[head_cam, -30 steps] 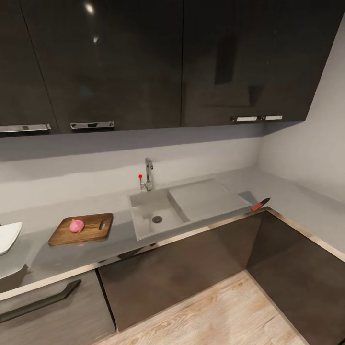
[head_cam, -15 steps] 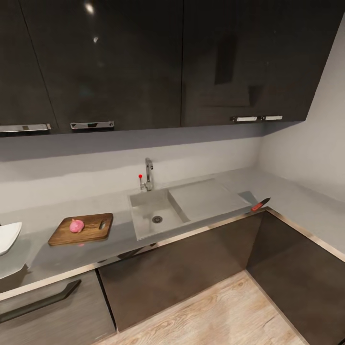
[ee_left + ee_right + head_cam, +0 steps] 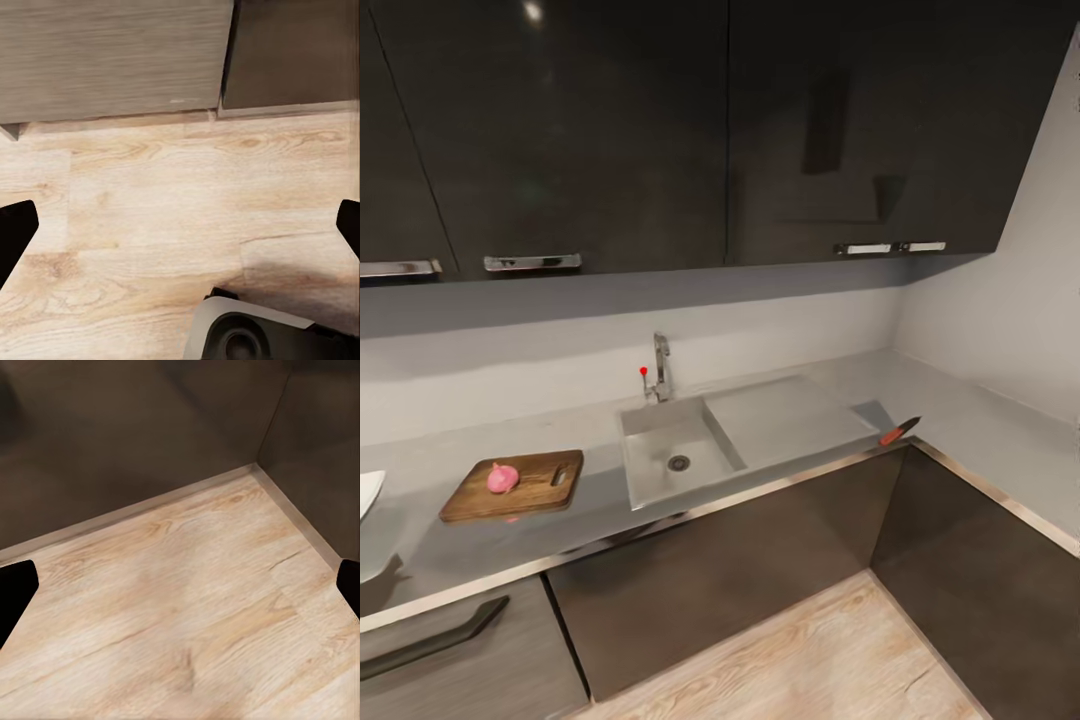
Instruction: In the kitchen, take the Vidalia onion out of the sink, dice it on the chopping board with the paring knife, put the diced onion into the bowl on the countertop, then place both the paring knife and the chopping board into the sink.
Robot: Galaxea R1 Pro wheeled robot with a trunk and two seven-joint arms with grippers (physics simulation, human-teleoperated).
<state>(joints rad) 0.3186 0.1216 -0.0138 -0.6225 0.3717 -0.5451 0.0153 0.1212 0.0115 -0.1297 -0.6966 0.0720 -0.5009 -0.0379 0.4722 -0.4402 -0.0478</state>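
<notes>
While the robot stands back from the countertop (image 3: 790, 400), both arms hang low over the pale wood floor (image 3: 150, 210). Left gripper (image 3: 180, 232) and right gripper (image 3: 180, 592): fingers spread wide, nothing between them.

Vidalia onion (image 3: 502, 478) sits on the chopping board (image 3: 515, 485), left of the sink (image 3: 670, 455). A sliver of the bowl (image 3: 366, 492) shows further left.

Paring knife (image 3: 900, 431) lies well apart to the right, at the inner corner, on the counter's front edge. Its red handle faces the sink and the blade runs away rightward. Right arm judged nearer.

Open counter all around it, but the lip is close: a nudge could tip it off.
</notes>
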